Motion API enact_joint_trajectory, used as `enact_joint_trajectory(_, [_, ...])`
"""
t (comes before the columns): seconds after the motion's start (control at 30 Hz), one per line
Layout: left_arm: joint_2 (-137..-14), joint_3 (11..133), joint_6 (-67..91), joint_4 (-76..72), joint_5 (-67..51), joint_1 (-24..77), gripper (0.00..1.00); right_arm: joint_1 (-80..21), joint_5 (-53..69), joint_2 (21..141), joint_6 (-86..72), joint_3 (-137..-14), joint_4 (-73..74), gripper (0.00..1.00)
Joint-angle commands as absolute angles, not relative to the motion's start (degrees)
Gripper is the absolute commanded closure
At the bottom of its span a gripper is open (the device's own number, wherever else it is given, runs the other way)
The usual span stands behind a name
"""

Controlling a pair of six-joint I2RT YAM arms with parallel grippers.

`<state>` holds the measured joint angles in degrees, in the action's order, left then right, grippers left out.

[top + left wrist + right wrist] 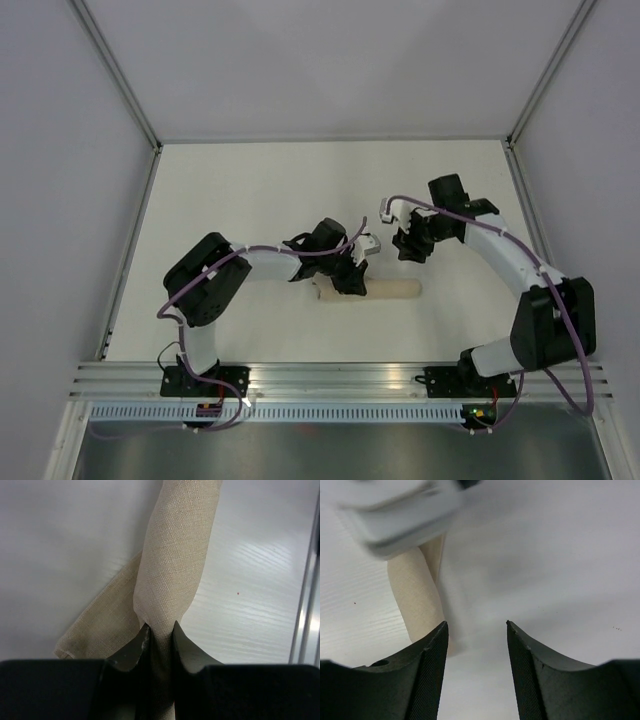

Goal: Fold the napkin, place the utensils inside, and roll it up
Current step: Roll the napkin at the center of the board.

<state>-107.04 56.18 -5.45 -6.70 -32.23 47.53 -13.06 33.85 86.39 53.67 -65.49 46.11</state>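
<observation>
Left wrist: woven beige napkin (175,555) rolled.

Both arms have white links and bulky black joint housings: the left arm (215,285) at lower left of the top view, the right arm (545,310) at lower right. A thin purple cable (275,248) follows each arm. The bases (205,382) are black. The black fingers (427,680) show fine ribbing inside.

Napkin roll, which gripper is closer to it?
Left. The left gripper pinches the napkin near its middle; the right gripper hangs open near one end, not gripping it.
</observation>
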Motion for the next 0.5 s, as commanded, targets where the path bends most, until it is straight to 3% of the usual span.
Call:
enact_joint_trajectory(0.0, [-112.1,60.5,-0.6,-0.5,-44.5,45.4,0.93,-16.0,29.0,76.7,54.0,-56.8,33.9,0.43])
enact_joint_trajectory(0.2, [-116.2,63.5,2.1,2.7,-48.5,43.7,0.93,-31.4,12.1,63.5,53.3,-33.5,15.4,0.4])
enact_joint_trajectory(0.47, [-119.4,66.6,2.7,6.3,-52.6,42.1,0.91,-36.3,11.4,61.3,52.7,-26.4,7.6,0.38])
